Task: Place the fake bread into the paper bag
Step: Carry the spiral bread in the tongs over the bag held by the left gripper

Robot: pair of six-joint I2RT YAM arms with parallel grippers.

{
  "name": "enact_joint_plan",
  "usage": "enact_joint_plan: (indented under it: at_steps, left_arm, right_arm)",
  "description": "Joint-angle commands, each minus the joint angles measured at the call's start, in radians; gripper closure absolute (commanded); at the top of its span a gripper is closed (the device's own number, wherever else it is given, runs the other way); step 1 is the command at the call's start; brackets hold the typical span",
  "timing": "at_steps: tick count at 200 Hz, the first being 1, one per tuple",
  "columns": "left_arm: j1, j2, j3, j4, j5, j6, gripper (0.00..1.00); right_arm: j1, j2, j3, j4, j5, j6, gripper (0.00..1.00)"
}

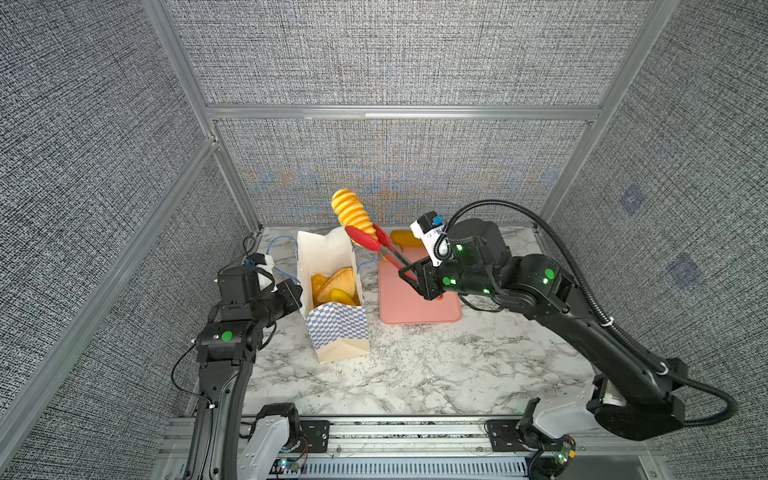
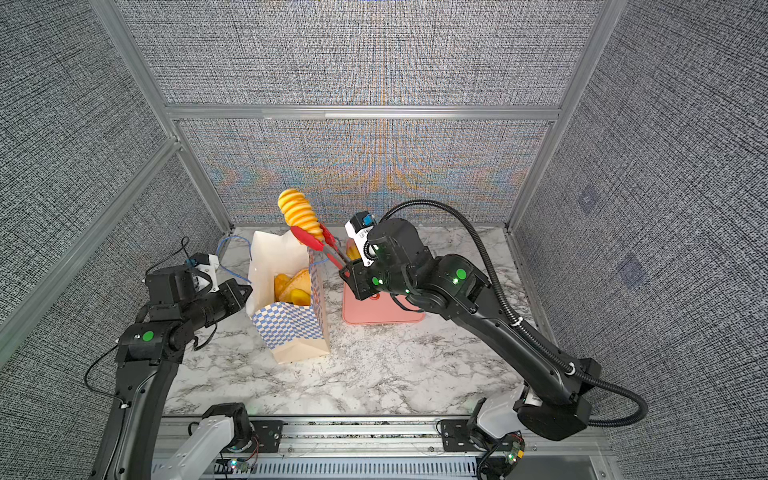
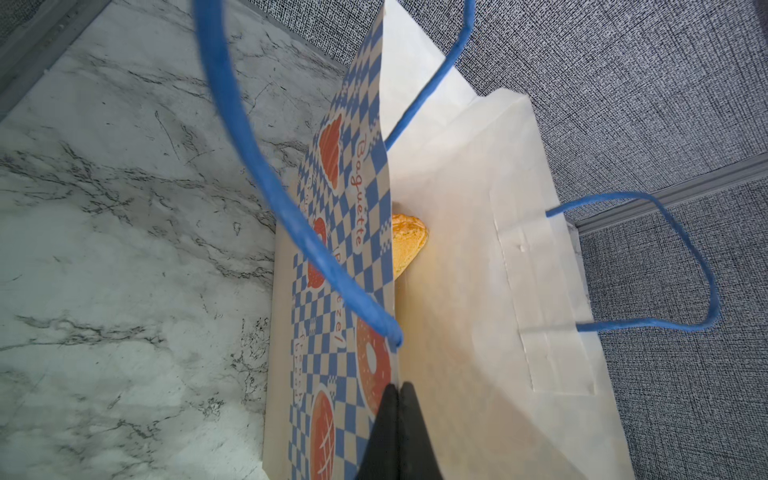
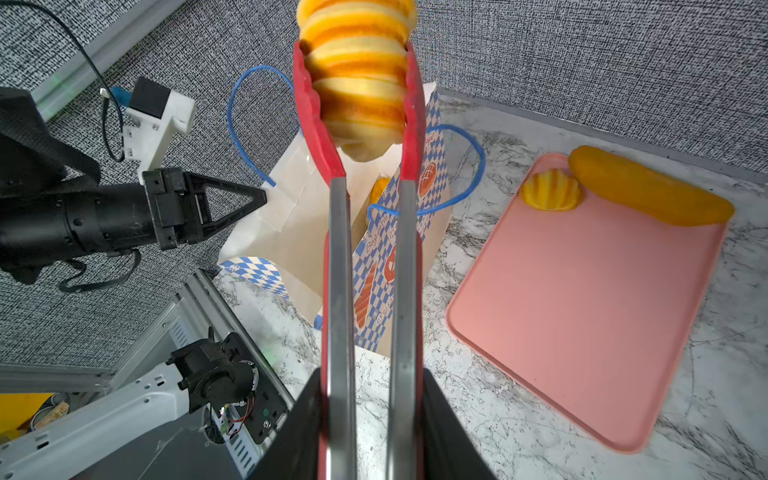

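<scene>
Both top views look steeply down from high above the near edge of the marble table (image 1: 415,374) toward the back wall (image 1: 395,166). They are far enough off to take in the whole workspace, and they overlap almost entirely. The left wrist view looks along the left gripper (image 3: 398,388) from very close, filled by the rim and inside of the paper bag (image 3: 478,249). The right wrist view looks along the red tongs (image 4: 340,257), close up, over the bag's mouth with the pink tray (image 4: 582,311) beside it. The bag appears in all four views, the tray in three.
</scene>
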Motion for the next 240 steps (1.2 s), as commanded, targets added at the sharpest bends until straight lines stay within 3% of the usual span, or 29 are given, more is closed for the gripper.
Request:
enact_joint_plan:
  at_steps: [1, 121, 240]
  left_arm:
    - [0.000, -0.004, 0.008, 0.006, -0.005, 0.001, 0.99]
    - [0.000, -0.010, -0.001, 0.006, -0.005, 0.001, 0.99]
    - [0.000, -0.012, -0.006, 0.006, -0.003, -0.001, 0.99]
  right_arm:
    - [0.022, 0.009, 0.017, 0.009, 0.030, -0.020, 0.65]
    - [0.152, 0.106, 0.067, -0.064, 0.115, -0.027, 0.65]
    - [0.199, 0.158, 0.088, -0.120, 0.171, -0.036, 0.62]
